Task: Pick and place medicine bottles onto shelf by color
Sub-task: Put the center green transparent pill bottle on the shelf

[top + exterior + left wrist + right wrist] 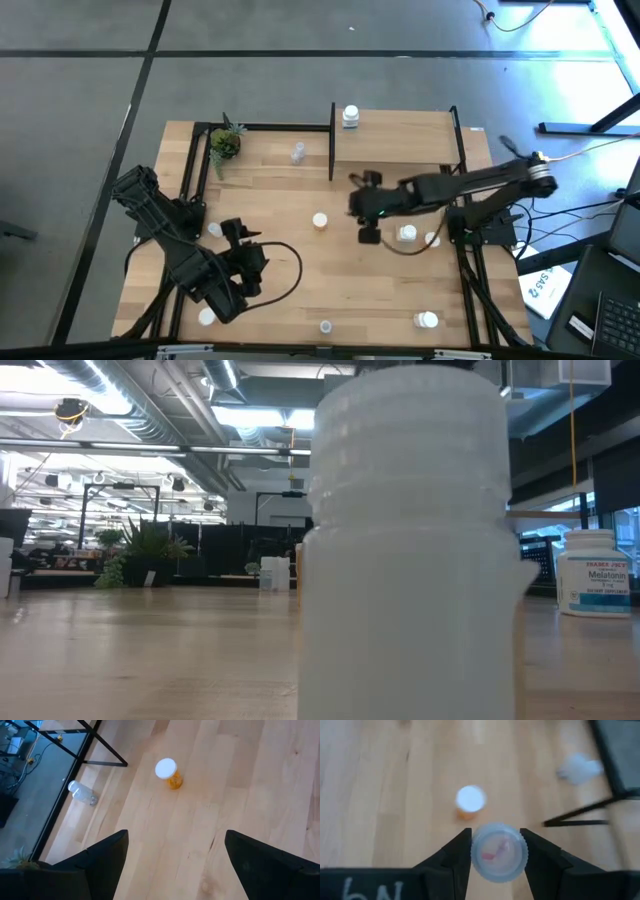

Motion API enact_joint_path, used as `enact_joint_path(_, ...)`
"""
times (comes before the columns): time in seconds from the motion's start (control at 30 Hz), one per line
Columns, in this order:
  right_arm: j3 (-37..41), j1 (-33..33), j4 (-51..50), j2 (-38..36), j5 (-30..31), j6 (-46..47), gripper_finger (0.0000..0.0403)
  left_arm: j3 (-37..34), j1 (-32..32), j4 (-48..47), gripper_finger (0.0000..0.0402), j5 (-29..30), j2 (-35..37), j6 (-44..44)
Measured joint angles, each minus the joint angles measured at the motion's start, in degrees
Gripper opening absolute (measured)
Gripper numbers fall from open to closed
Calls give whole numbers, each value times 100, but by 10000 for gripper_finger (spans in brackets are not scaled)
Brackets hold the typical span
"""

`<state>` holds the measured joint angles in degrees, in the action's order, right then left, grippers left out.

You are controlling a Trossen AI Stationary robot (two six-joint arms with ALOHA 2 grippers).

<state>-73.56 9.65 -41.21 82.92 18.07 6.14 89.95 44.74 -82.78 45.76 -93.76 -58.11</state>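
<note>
The right pincer (496,851) is clenched on a clear bottle (499,852), its two fingers pressing opposite sides of the ribbed cap, something pink showing inside. In the high view that pincer (367,208) hangs over the middle of the desk (290,290), near the shelf's front edge and not yet over the shelf (400,135). Below and beyond it on the desk stands an orange bottle (470,802) with a white cap, apart from the held one.

Outward: one white bottle (350,116) already stands on the shelf at its far edge. Another clear bottle (298,152) sits left of the shelf, near the plant (224,143). More bottles are scattered along the desk's right side and near edge; one of them fills most of the low view (410,560), with a labelled white bottle (594,572) to its right.

The left pincer (172,865) is released, fingers wide, waiting over the desk's left part with the orange bottle ahead of it.

Risks, as I judge them: the grip is on the cap only, so the bottle may pivot or slip if the arm swings fast. The shelf is raised between black posts (331,140); a low approach could knock the bottle against the board edge or a post. Setting it down too near the white bottle would mix the colours or topple it.
</note>
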Motion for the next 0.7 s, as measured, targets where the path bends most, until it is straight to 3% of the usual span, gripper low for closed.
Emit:
enact_joint_path(0.17,-11,-412,-269,-620,332,116,153,0,-121,19,327,-2,0,14)
enact_joint_path(0.37,-295,-1365,-600,-821,318,234,154,0,-298,36,327,-3,0,16)
enact_joint_path(0.7,-1044,-3173,-799,-420,-493,458,154,0,-520,32,327,-24,0,134)
